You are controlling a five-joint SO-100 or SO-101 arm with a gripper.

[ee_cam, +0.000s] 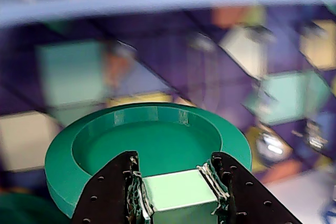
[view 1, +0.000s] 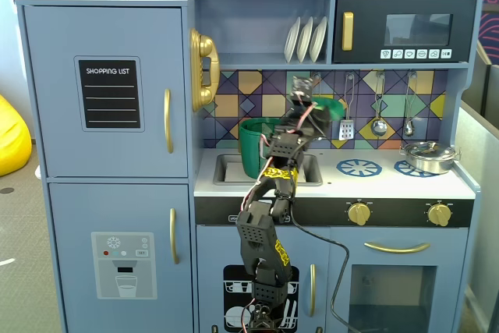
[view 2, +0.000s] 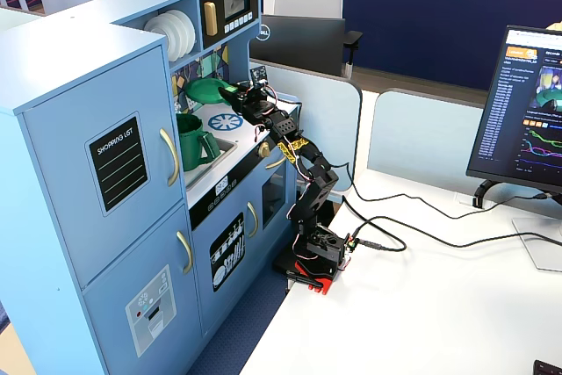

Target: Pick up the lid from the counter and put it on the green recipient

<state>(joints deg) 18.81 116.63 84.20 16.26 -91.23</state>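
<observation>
My gripper (ee_cam: pixel 176 159) is shut on the raised tab (ee_cam: pixel 181 192) of the round green lid (ee_cam: pixel 147 145) and holds it in the air in front of the tiled back wall. In a fixed view the lid (view 1: pixel 334 106) hangs tilted at the gripper (view 1: pixel 313 108), above the counter and up and to the right of the green recipient (view 1: pixel 257 147). That tall dark-green pot stands in the sink. In the other fixed view the lid (view 2: pixel 208 90) is above and slightly behind the pot (view 2: pixel 190 140), with the gripper (view 2: pixel 230 92) to its right.
A shallow silver pot (view 1: pixel 428 155) sits on the right burner and a blue burner ring (view 1: pixel 359 167) lies bare beside the sink (view 1: pixel 226 168). Utensils (view 1: pixel 378 111) hang on the wall and a shelf with plates (view 1: pixel 306 38) is overhead. A yellow phone (view 1: pixel 203 69) hangs at the left.
</observation>
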